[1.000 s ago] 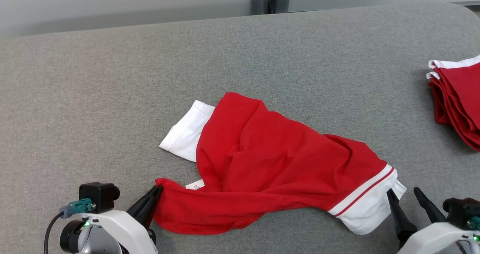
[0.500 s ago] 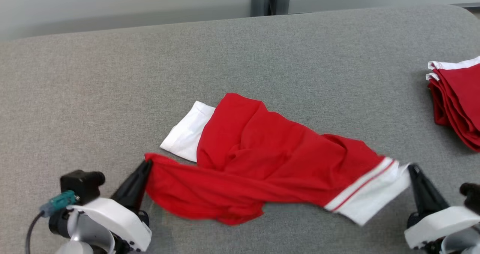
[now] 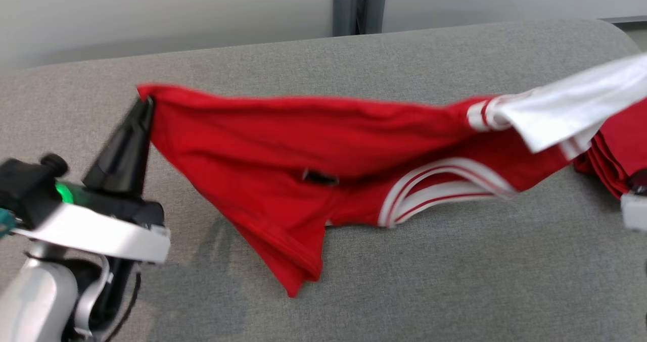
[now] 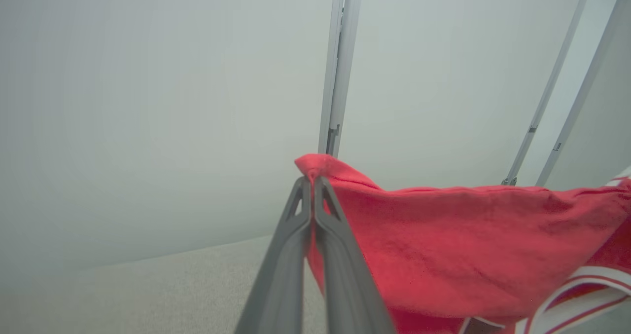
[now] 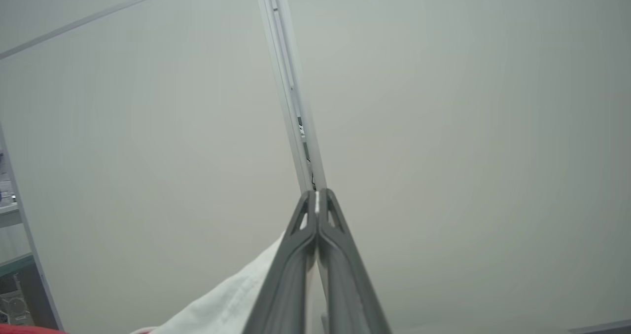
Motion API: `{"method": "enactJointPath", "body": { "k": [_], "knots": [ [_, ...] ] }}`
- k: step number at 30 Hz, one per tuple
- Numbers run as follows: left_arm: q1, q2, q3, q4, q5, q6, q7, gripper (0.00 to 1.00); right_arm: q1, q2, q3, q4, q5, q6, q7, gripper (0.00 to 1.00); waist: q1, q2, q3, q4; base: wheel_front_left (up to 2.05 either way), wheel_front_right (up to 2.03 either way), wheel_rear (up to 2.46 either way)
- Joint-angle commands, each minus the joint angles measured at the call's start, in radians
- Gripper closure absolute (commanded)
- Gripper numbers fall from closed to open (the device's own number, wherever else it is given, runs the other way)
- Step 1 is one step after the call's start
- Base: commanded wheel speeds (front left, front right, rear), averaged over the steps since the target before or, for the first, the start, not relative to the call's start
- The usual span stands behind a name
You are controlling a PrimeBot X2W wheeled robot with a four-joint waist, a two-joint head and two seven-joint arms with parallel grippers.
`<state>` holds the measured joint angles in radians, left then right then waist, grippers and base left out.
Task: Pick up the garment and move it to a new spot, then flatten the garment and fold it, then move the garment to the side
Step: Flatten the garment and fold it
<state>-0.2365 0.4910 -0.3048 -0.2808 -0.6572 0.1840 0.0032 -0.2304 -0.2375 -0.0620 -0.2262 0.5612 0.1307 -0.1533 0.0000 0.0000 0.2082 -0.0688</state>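
Note:
The garment (image 3: 303,135), red with a white sleeve and white stripes, hangs stretched in the air between my two grippers. My left gripper (image 3: 144,102) is shut on its red corner at the left, and the left wrist view shows that corner (image 4: 320,166) pinched at the gripper's (image 4: 312,181) tips. My right gripper (image 5: 316,196) is shut on the white sleeve (image 5: 231,299), which reaches the head view's right edge (image 3: 581,104). The garment's lower folds sag toward the grey table (image 3: 429,281).
A stack of folded red garments (image 3: 614,155) lies at the table's right edge, partly behind the held sleeve. A pale wall with a grey post (image 3: 359,6) stands behind the table. Part of my right arm (image 3: 634,210) is at the right edge.
My right gripper closed on the white sleeve. Both grippers then rose and spread apart, lifting the garment off the table and pulling it taut. The head view has shifted too.

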Motion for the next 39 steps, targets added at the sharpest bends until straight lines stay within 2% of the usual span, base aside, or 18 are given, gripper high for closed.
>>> {"method": "enactJointPath", "body": {
  "k": [1, 9, 17, 23, 24, 25, 33, 39],
  "knots": [
    [-0.054, 0.012, 0.020, -0.033, 0.024, 0.014, -0.005, 1.00, -0.062, -0.004, -0.018, -0.045, -0.008, 0.000, 0.011, 1.00, 0.0000, 0.0000, -0.004, 0.003, 0.00, 0.00, 0.00],
    [-0.215, 0.056, 0.072, -0.140, 0.106, 0.054, 0.011, 1.00, -0.282, -0.004, -0.066, -0.196, -0.052, 0.000, 0.101, 1.00, 0.0000, 0.0000, -0.014, 0.017, 0.00, 0.00, 0.00],
    [-0.289, 0.077, 0.089, -0.142, 0.110, 0.052, 0.032, 1.00, -0.365, -0.002, -0.041, -0.196, -0.041, 0.000, 0.173, 1.00, 0.0000, 0.0000, -0.003, 0.023, 0.00, 0.00, 0.00],
    [-0.450, 0.047, 0.048, 0.022, 0.072, -0.027, 0.043, 1.00, -0.518, -0.034, 0.021, 0.020, 0.001, 0.000, 0.191, 1.00, 0.0000, 0.0000, 0.055, 0.032, 0.00, 0.00, 0.00],
    [-0.450, 0.047, 0.048, 0.022, 0.072, -0.027, 0.043, 1.00, -0.518, -0.034, 0.021, 0.020, 0.001, 0.000, 0.191, 1.00, 0.0000, 0.0000, 0.055, 0.032, 0.00, 0.00, 0.00],
    [-0.485, 0.036, 0.038, 0.064, 0.064, -0.041, 0.046, 1.00, -0.558, -0.041, 0.032, 0.072, 0.009, 0.000, 0.187, 1.00, 0.0000, 0.0000, 0.066, 0.035, 0.00, 0.00, 0.00],
    [-0.879, -0.055, -0.029, 0.494, 0.078, -0.144, 0.044, 1.00, -0.969, -0.094, 0.198, 0.501, 0.021, 0.000, 0.104, 1.00, 0.0000, 0.0000, 0.160, 0.064, 0.00, 0.00, 0.00],
    [-1.131, -0.113, -0.041, 0.838, 0.112, -0.180, -0.035, 1.00, -1.245, -0.050, 0.277, 0.799, 0.053, 0.000, -0.022, 1.00, 0.0000, 0.0000, 0.183, 0.059, 0.00, 0.00, 0.00]
  ]
}}
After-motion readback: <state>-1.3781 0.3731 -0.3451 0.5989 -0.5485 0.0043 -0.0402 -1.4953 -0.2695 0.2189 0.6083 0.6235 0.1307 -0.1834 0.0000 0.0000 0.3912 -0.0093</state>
